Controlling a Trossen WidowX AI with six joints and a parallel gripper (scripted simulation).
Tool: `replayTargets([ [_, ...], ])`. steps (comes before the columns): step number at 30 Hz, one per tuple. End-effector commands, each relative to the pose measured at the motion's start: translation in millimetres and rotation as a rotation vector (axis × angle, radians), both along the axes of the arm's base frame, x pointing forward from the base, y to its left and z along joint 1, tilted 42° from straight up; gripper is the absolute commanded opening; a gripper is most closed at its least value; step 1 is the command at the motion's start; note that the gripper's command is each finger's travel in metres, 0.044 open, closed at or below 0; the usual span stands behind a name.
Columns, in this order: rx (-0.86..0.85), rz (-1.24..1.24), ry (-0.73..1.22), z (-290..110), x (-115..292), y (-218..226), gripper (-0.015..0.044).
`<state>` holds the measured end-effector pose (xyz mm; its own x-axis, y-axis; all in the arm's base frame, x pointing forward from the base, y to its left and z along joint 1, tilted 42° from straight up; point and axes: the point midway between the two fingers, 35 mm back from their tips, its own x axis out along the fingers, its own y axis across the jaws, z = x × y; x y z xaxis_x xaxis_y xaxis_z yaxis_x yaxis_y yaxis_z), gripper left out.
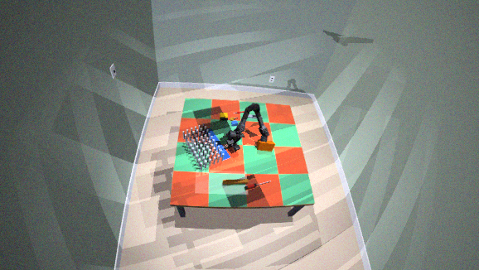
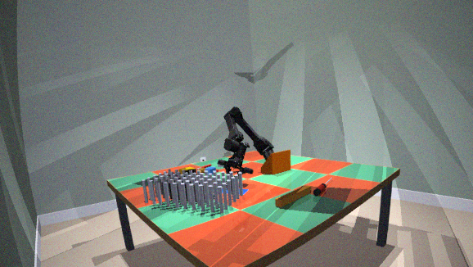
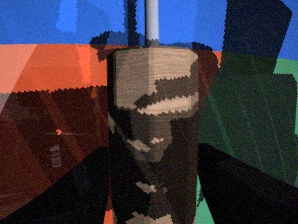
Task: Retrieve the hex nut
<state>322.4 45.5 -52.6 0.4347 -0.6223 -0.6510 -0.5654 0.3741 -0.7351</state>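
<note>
At the blue strip's edge, twelve o'clock in the wrist view | claw (image 1: 233, 146) (image 2: 237, 169) (image 3: 152, 153) part-open, gripping a wooden-handled tool (image 3: 156, 75) with metal shaft | hex nut not discernible | spacers (image 1: 203, 147) (image 2: 196, 190) standing; shaft needing straight, low, slow entry

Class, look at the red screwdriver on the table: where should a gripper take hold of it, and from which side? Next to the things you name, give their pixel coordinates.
Best gripped on its thick red handle (image 1: 251, 186) (image 2: 320, 188), probably from above, with the jaws closing across its length. The screwdriver lies flat, its shaft (image 1: 263, 183) (image 2: 328, 181) much thinner. The yellowish bar (image 1: 234, 182) (image 2: 293, 196) beside it may crowd one side.
</note>
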Motion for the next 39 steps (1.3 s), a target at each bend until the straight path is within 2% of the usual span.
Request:
replayTargets([
  [1, 0.001, 0.005, 0.002, 1.7, -1.9, -0.9, 0.0],
  [39, 0.0, 0.004, 0.004, 9.7, -20.2, -12.1, 0.0],
])
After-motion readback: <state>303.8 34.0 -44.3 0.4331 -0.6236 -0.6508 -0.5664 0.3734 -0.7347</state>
